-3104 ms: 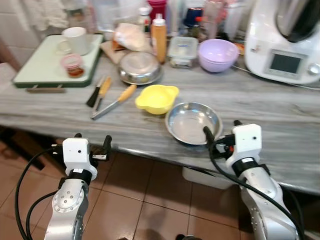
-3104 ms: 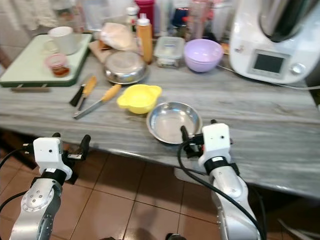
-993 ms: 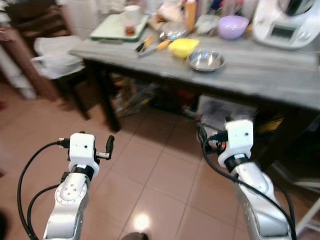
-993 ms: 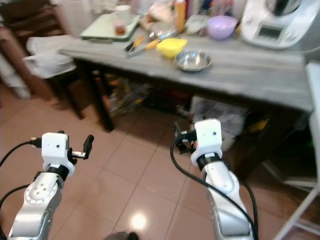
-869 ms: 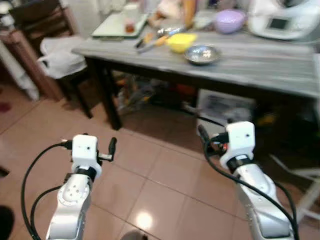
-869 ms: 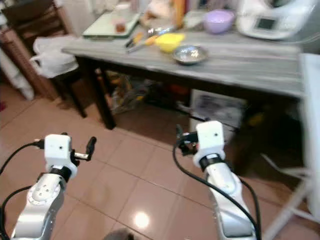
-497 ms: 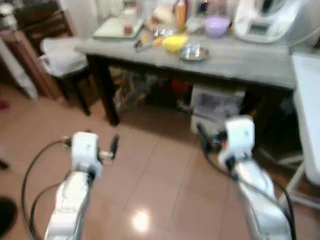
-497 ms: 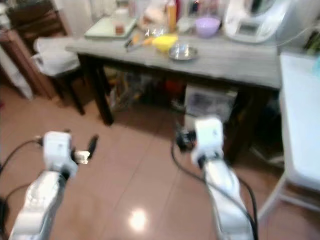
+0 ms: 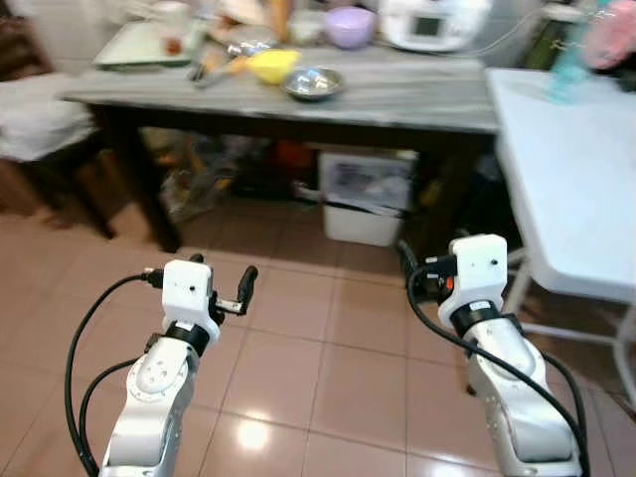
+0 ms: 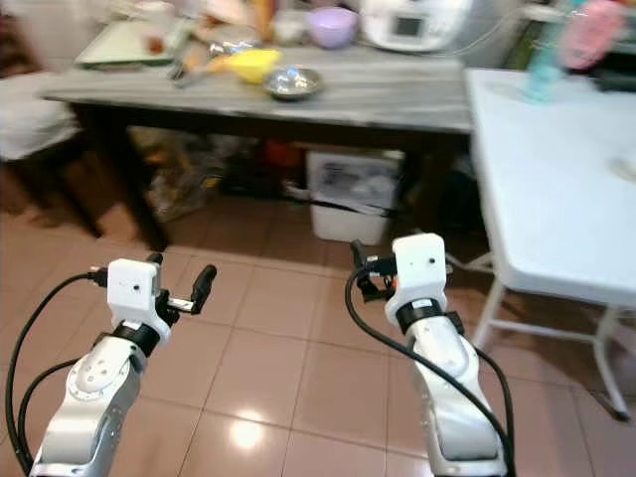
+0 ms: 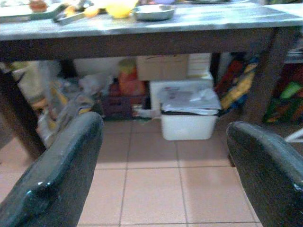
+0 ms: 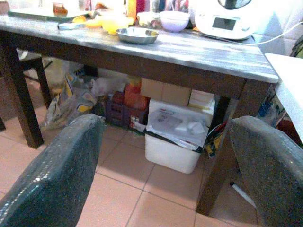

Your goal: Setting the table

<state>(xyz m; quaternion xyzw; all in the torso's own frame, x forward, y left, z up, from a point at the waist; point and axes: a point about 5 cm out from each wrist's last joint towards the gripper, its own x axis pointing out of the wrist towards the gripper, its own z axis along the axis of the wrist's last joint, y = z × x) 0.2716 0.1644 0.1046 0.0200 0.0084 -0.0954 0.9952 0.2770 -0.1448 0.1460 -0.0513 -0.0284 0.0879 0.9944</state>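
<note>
While both tools hang empty, round steel bowl [image 9: 314, 83], grey-veined tabletop [image 9: 417, 99].

Counter [image 9: 397, 104] is set across the far side, floor tiles in front of it. On it, a metal bowl [image 9: 314, 82] sits near the front edge, a plastic bowl [image 9: 271, 66] just left of it, a tray [image 9: 134, 48] at the far left, an appliance [image 9: 434, 22] behind on the right. A bin [image 9: 369, 196] is stowed underneath. A second table [image 9: 566, 169] stands to the right.
</note>
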